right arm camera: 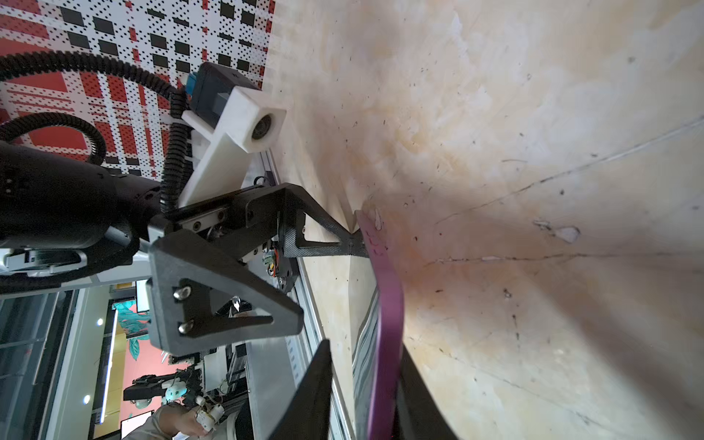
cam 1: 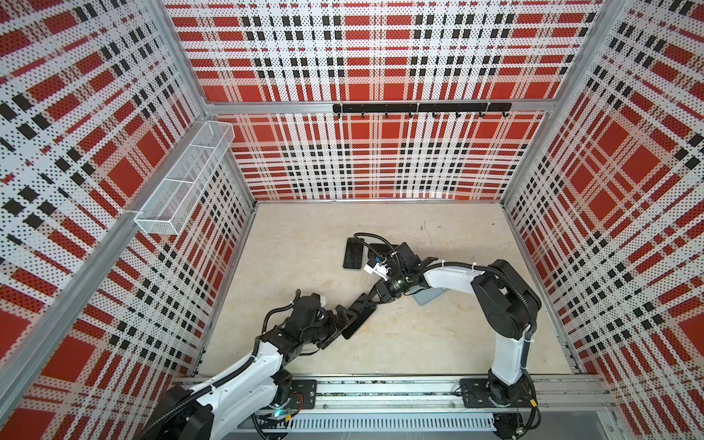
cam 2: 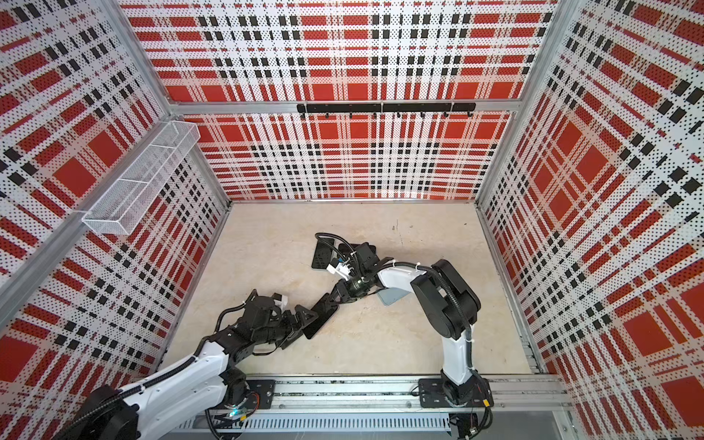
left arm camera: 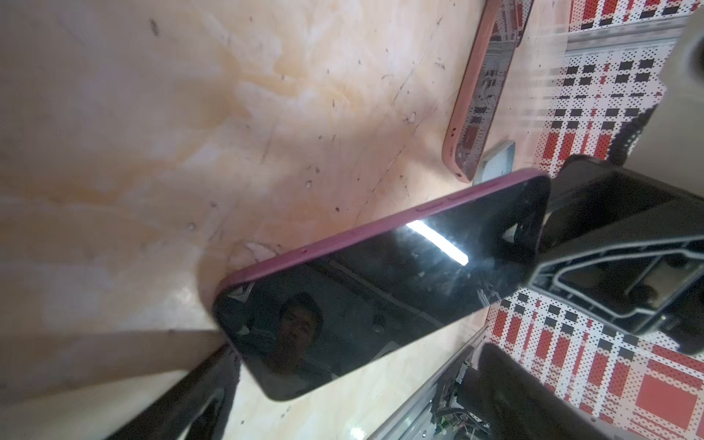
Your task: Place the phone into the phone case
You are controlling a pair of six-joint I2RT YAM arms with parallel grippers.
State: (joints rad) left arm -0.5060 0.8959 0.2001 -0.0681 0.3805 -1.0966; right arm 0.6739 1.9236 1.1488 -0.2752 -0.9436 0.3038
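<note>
Straddling the phone point(left arm camera: 381, 297) end-on, right hand point(right arm camera: 364, 354), grip uncertain, left hand point(right arm camera: 329, 282) released opposite.

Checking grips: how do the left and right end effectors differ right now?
The left end effector gapes wide; the right end effector straddles the phone narrowly. Left is at the phone's end nearer the rail, right at its farther end. Both have black triangular fingers.

Perforated walls point(cam 1: 381, 160) printed in red, black and white plaid enclose a beige, marbled floor point(cam 1: 304, 236) (scuffed and speckled close up). A white mesh basket point(cam 1: 171, 205) hangs on the left wall; a black hook rail point(cam 1: 421, 108) crosses the back.
</note>
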